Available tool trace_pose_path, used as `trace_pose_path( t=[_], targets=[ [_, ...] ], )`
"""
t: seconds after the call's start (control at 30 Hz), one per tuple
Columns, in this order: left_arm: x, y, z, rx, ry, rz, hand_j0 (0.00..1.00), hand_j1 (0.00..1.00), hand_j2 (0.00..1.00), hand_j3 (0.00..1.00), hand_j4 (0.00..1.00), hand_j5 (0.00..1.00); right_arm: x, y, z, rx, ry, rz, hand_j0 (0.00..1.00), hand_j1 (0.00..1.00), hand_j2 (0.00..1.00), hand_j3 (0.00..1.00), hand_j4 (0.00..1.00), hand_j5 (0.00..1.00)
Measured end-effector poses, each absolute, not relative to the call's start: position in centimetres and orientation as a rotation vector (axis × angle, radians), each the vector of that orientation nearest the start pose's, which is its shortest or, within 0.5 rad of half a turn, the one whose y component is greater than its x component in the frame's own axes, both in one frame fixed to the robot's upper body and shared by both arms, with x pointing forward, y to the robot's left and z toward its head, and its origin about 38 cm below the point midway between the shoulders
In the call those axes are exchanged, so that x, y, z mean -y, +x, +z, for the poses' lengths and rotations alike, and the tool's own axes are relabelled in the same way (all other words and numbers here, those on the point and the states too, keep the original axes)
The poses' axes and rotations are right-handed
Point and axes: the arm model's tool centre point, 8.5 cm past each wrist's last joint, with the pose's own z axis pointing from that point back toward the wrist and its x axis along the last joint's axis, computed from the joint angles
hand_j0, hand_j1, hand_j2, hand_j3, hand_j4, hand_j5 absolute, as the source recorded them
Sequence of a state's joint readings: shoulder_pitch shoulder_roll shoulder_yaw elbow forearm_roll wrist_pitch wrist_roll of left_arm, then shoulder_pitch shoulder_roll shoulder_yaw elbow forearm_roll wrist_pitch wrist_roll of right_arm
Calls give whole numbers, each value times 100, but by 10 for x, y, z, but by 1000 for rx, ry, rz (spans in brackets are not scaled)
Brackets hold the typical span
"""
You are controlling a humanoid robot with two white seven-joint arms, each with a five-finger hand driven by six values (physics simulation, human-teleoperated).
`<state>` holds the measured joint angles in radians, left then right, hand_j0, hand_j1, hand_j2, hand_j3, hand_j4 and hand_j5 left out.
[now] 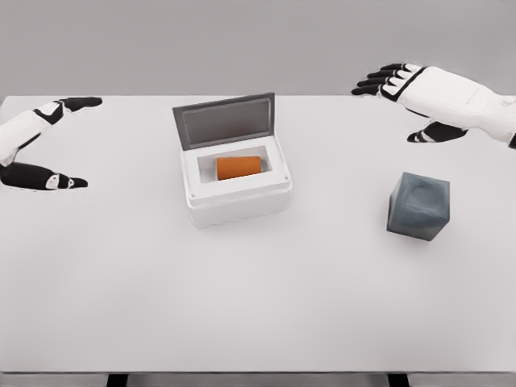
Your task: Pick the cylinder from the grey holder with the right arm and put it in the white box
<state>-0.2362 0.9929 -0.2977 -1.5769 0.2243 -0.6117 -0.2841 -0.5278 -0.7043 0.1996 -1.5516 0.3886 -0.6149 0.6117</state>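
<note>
An orange cylinder (239,167) lies on its side inside the white box (242,201), whose grey lid (226,119) stands open at the back. The grey holder (418,206) is a dark cube at the right of the table, its top hollow holding nothing. My right hand (403,101) hovers above the table's far right, well behind the holder, fingers spread and holding nothing. My left hand (48,141) is at the far left edge, open, away from the box.
The white table (258,306) runs across the whole view, its front edge near the bottom. A plain grey wall stands behind it.
</note>
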Motion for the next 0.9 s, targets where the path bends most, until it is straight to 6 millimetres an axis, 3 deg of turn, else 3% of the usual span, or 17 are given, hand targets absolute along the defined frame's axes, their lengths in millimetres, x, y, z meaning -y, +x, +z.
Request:
trace_pose_path(
  t=[0.07,0.23,0.3,0.4,0.47,0.57,0.9],
  targets=[
    [-374,377,261,1902,69,-1307,100,100,100,100,100,100,329,423,279,1676,-571,1847,100,100,100,100,100,100],
    [-342,416,261,1827,-111,-1164,100,100,100,100,100,100,348,411,314,1792,-645,1740,100,100,100,100,100,100],
    [-328,436,254,1756,-168,-1073,100,100,100,100,100,100,354,404,301,1784,-615,1709,100,100,100,100,100,100],
    [-317,454,229,1632,-233,-963,100,100,100,100,100,100,359,395,281,1760,-573,1686,100,100,100,100,100,100],
    [-313,464,229,1600,-242,-936,100,100,100,100,100,100,357,391,266,1752,-536,1670,100,100,100,100,100,100],
    [-306,472,213,1542,-260,-914,100,100,100,100,100,100,353,391,266,1798,-534,1623,100,100,100,100,100,100],
    [-295,491,193,1487,-217,-910,100,100,100,100,100,100,352,393,268,1829,-535,1582,100,100,100,100,100,100]
  ],
)
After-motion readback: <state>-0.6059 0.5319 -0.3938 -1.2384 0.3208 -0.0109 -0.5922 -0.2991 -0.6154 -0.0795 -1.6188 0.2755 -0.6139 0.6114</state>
